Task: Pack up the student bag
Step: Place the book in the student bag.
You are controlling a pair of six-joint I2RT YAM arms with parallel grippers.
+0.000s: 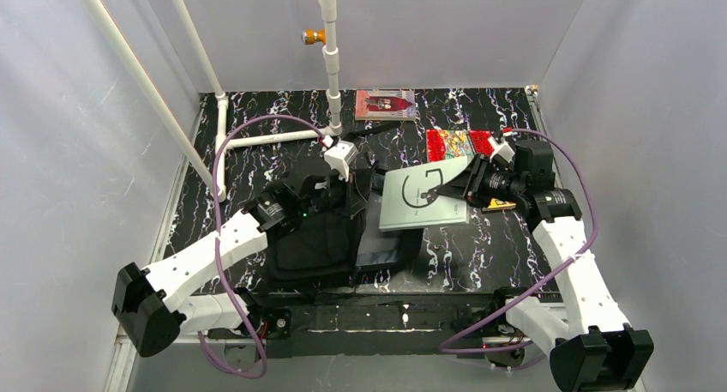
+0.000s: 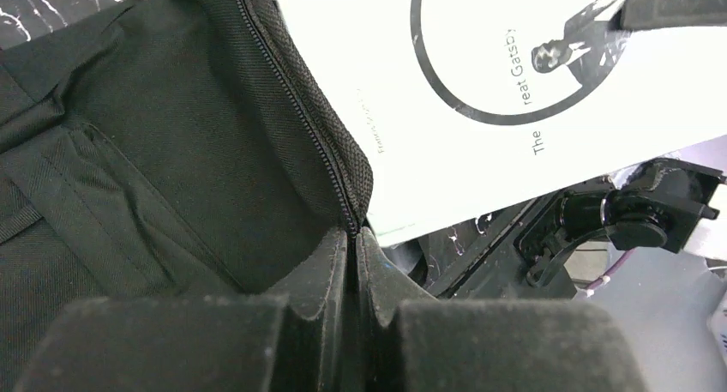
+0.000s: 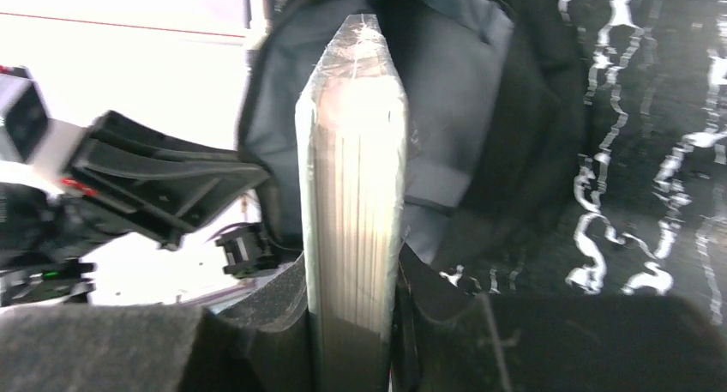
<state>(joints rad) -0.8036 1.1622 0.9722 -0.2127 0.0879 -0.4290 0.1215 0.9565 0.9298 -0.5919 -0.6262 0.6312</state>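
Black fabric bag (image 1: 313,242) is gaping on the marbled bench (image 1: 249,165); left end effector (image 2: 354,242) pinching its rim, right end effector (image 3: 353,280) pinching a book (image 3: 351,152).

The table (image 1: 257,165) is black with white and purple squiggly lines. A big black bag (image 1: 313,242) lies by the near edge, a bit left of the middle. A red book (image 1: 454,141) lies flat toward the far right corner. A pink book (image 1: 386,104) lies at the far edge, near the middle. White pipes (image 1: 274,138) sit by the far left corner. A small yellow thing (image 1: 501,206) lies near the right edge.
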